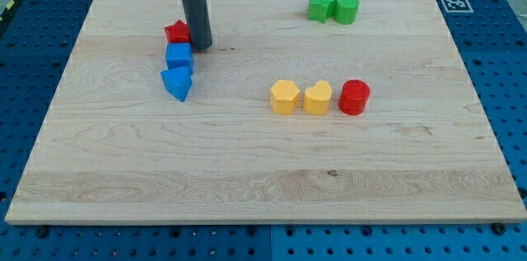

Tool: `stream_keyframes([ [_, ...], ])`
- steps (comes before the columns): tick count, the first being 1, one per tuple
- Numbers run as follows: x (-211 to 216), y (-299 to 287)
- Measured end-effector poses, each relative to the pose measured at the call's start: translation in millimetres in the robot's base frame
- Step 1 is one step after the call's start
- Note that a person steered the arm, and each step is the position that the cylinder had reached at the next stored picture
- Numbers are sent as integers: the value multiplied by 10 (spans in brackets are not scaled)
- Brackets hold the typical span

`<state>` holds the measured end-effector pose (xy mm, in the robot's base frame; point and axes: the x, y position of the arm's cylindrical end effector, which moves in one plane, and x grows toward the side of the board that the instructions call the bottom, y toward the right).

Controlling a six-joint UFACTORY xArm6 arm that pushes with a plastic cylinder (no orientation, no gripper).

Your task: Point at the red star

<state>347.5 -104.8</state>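
Note:
The red star (pixel 175 32) lies at the upper left of the wooden board, partly hidden on its right side by my rod. My tip (pixel 202 47) rests on the board just right of the red star and just above right of a blue cube (pixel 179 56). A second blue block (pixel 177 83), wedge-like in shape, sits directly below the cube and touches it.
A green star (pixel 320 6) and a green cylinder (pixel 347 8) sit together at the upper right. A yellow hexagon (pixel 284 96), a yellow heart (pixel 318 97) and a red cylinder (pixel 355 96) form a row at centre right. The wooden board (pixel 263 187) lies on a blue pegboard.

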Motion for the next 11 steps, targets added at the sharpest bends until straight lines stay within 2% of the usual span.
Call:
stream_keyframes([
  [1, -21, 19],
  [2, -23, 412],
  [3, -237, 596],
  [5, -707, -461],
  [6, -696, -738],
  [9, -614, -802],
  [11, -350, -1072],
])
